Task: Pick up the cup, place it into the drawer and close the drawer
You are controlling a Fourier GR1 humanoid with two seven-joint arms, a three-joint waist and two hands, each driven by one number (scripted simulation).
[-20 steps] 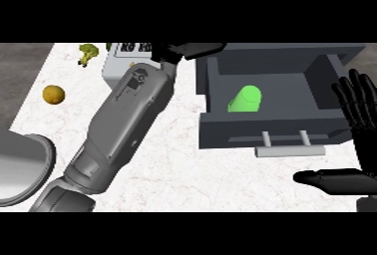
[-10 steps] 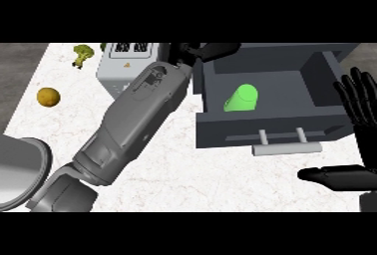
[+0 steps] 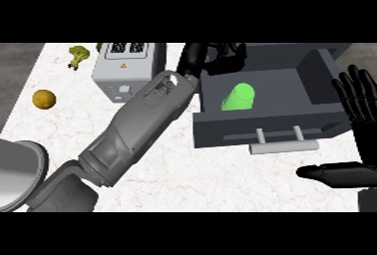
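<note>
The cup [image 3: 239, 97] lies on its side inside the open drawer [image 3: 221, 129], toward the drawer's left half and close up against the near wall. We judge the placing done and the closing not yet begun.

Our left hand [image 3: 213, 55] sits over the drawer's far-left corner, with the grey left forearm [image 3: 140, 124] slanting up to it from the near left. It does not have the cup, but it is too dark and bunched for us to tell how far open it is. Our right hand [image 3: 359, 114] rests open at the right edge with its fingers straight up, holding nothing and just right of the drawer's right wall.

To close the drawer well, we should first lift the left hand up and away to the left, so that nothing hangs over the rim when the drawer moves. The handle [image 3: 283, 146] stands out from the near face, right of its middle. A flat push on that face beside the handle, driven straight toward the far side, should keep the drawer from skewing. The right hand is nearer to that face and looks the better choice. We should push slowly, since the cup on its side may roll. The grey box [image 3: 129, 69] to the far left stands near the left arm's way out, so we should keep clear of it.
</note>
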